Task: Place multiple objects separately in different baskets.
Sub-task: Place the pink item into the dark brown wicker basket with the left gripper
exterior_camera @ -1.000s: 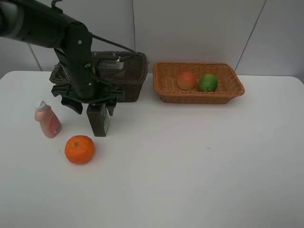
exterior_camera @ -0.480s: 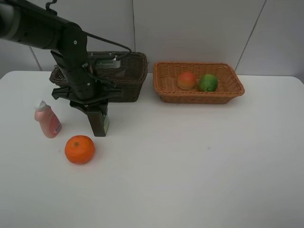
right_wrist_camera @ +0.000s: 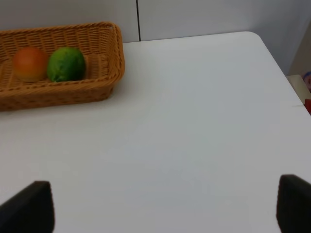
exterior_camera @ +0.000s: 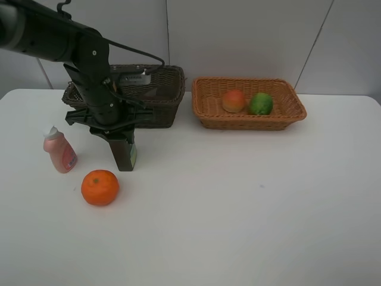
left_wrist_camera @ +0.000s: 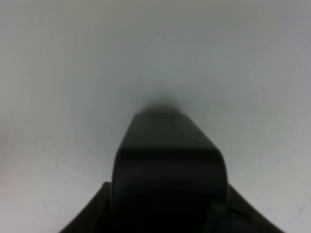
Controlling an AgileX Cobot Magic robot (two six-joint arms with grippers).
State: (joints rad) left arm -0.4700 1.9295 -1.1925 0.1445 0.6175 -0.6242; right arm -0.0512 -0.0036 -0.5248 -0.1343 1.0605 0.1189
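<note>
My left gripper (exterior_camera: 121,144) is shut on the dark green bottle (exterior_camera: 125,157), which stands upright on the table in front of the dark brown basket (exterior_camera: 162,100). In the left wrist view the bottle's black cap (left_wrist_camera: 167,170) fills the frame between the jaws. A pink bottle (exterior_camera: 59,150) and an orange (exterior_camera: 100,187) sit to the left and front. The light tan basket (exterior_camera: 250,123) holds a peach-like fruit (exterior_camera: 234,100) and a green lime (exterior_camera: 261,103). My right gripper (right_wrist_camera: 160,208) is open over bare table, with the tan basket (right_wrist_camera: 58,95) beyond it.
The left arm (exterior_camera: 89,65) leans over the dark basket and hides part of its inside. The white table (exterior_camera: 256,202) ends in a rounded far right corner (right_wrist_camera: 252,35). A grey wall stands behind both baskets.
The left gripper's fingers, spread wide beside the dark green bottle a second ago, have closed in on it. The bottle, the other objects and the right arm have stayed put.
</note>
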